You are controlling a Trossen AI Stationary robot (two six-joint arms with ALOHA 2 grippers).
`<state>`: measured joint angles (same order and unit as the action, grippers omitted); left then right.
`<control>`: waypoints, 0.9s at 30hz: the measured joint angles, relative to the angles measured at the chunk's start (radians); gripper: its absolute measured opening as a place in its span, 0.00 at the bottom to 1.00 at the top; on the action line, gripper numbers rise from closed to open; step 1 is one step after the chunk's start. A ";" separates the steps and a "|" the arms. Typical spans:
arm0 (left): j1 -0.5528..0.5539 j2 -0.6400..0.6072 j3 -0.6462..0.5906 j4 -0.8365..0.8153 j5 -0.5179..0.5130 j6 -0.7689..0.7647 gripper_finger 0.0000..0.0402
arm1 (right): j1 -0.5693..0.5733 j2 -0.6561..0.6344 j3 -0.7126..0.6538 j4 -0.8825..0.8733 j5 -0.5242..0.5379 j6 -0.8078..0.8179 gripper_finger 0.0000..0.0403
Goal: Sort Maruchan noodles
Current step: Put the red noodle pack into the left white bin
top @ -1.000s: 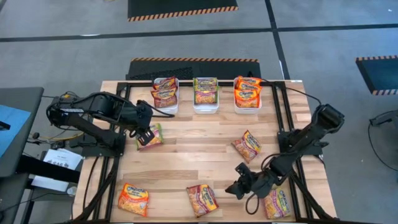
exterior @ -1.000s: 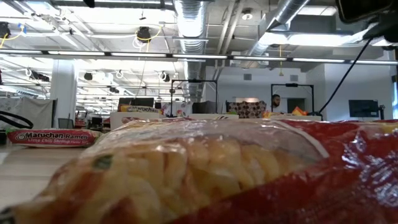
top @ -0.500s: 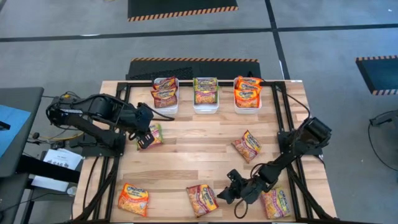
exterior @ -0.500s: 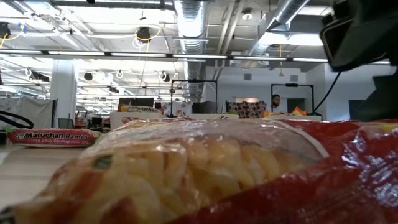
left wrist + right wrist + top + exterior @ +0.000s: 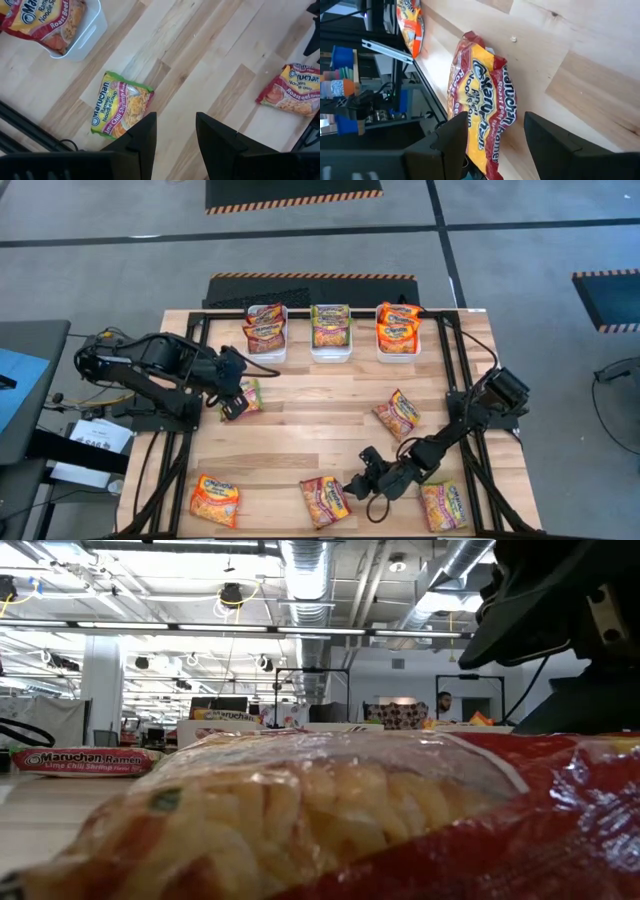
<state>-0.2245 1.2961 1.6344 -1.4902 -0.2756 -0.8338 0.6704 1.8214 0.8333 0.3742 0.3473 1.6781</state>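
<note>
Near edge of the wooden table (image 5: 300,445): three loose packets in a row. An orange-edged packet (image 5: 215,500) lies at the left corner, a maroon-edged packet (image 5: 325,501) in the middle, another packet (image 5: 445,506) near the right corner; its edging is hard to read from above, possibly maroon.

The right gripper (image 5: 357,487) sits low just beside the maroon-edged packet, on its right. Its fingers (image 5: 454,140) stand partly open with nothing between them; in the wrist view the packet lies just ahead of the tips, flat on the wood.

Mid table: a fourth loose packet (image 5: 397,414) lies right of centre. On the left, the left gripper (image 5: 233,402) hangs over a green-edged packet (image 5: 120,106), lime chili shrimp by its print. Fingers (image 5: 142,137) partly apart, holding nothing; the packet rests on the table beyond them.

Far edge: three white bins (image 5: 331,354) in a row, each holding packets: maroon left, green middle, orange right
</note>
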 joint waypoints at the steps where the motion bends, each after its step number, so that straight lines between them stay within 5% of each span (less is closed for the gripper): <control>1: 0.000 0.000 0.000 0.000 0.000 0.000 0.30 | 0.000 0.000 0.004 -0.006 -0.001 0.000 0.55; 19: 0.000 0.000 0.000 0.000 -0.008 -0.001 0.30 | 0.021 0.004 0.034 -0.051 0.023 0.051 0.54; 27: 0.001 0.000 0.000 0.012 -0.024 0.000 0.30 | 0.043 0.131 0.124 -0.045 0.037 0.109 0.54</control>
<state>-0.2239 1.2957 1.6344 -1.4779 -0.3000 -0.8335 0.7132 1.9523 0.9575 0.3294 0.3843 1.7866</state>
